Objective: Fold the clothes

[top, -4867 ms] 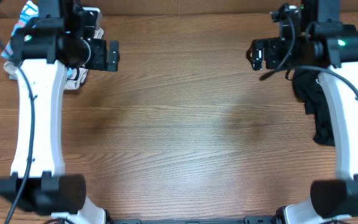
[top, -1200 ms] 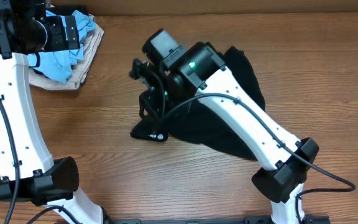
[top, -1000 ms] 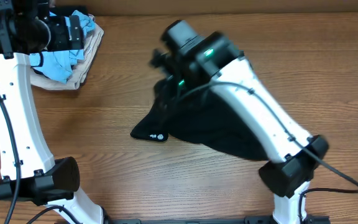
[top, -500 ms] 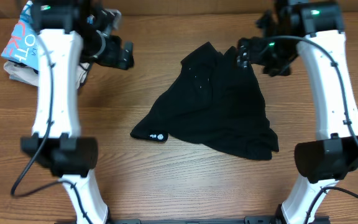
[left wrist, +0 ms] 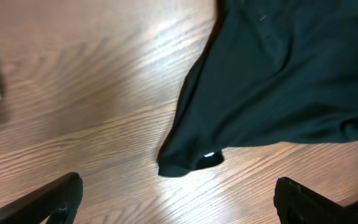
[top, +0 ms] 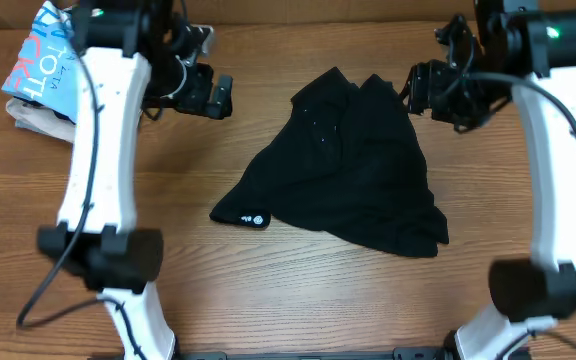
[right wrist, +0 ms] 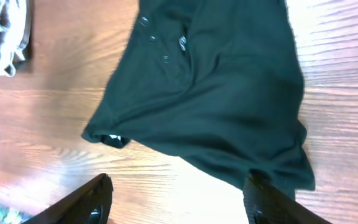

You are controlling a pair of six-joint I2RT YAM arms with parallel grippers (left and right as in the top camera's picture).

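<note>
The black shirt (top: 353,170) lies crumpled in the middle of the wooden table, with a small white round logo (top: 257,219) near its front-left corner. It also shows in the left wrist view (left wrist: 278,81) and the right wrist view (right wrist: 222,93). My left gripper (top: 208,95) hangs open and empty above the table, left of the shirt's far end. My right gripper (top: 438,92) hangs open and empty above the shirt's far right edge. Neither gripper touches the fabric.
A light blue shirt with lettering (top: 40,65) lies on a beige garment (top: 33,120) at the far left corner. Bare wood runs along the front of the table (top: 298,290).
The right arm dragged the black shirt to the middle, let it go and rose back to the right. The left arm swung from the far left toward the shirt.
</note>
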